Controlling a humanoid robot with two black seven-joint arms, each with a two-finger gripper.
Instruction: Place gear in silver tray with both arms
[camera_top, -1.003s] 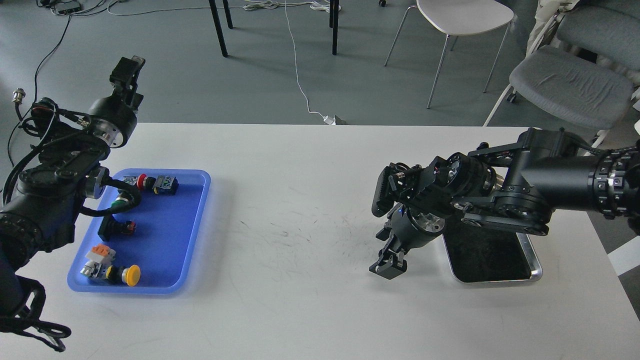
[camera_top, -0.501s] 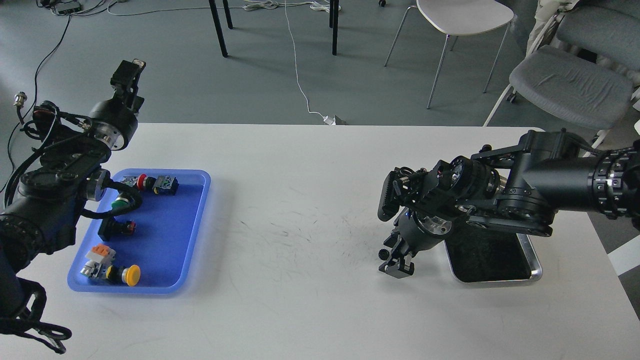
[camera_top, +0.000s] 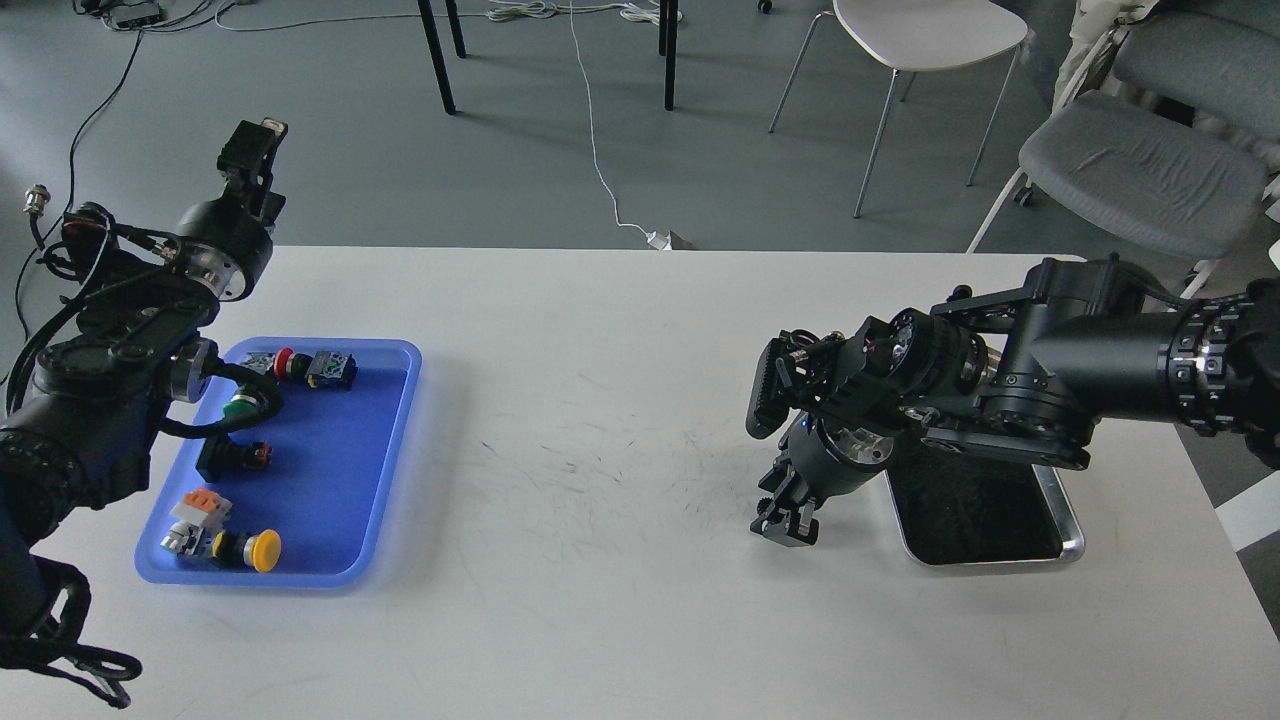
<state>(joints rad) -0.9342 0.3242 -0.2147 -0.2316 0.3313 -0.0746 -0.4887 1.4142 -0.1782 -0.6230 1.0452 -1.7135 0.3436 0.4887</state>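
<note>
The silver tray (camera_top: 1072, 545) lies at the right of the white table, its far part hidden under my right arm. My right gripper (camera_top: 784, 526) points down at the table just left of the tray's near left corner. A small dark toothed piece, the gear (camera_top: 764, 503), shows at its fingertips, and the gripper looks shut on it. My left gripper (camera_top: 250, 150) is raised past the table's far left edge, above the blue tray. Its fingers are seen side-on and cannot be told apart.
A blue plastic tray (camera_top: 390, 450) at the left holds several push-button parts, among them a yellow one (camera_top: 264, 550) and a red one (camera_top: 285, 362). The white table (camera_top: 600, 420) has scuff marks in the middle. Chairs and cables stand on the floor beyond it.
My right gripper shifted a little to the right, then back left and slightly up, staying beside the silver tray. The left arm has hardly moved.
</note>
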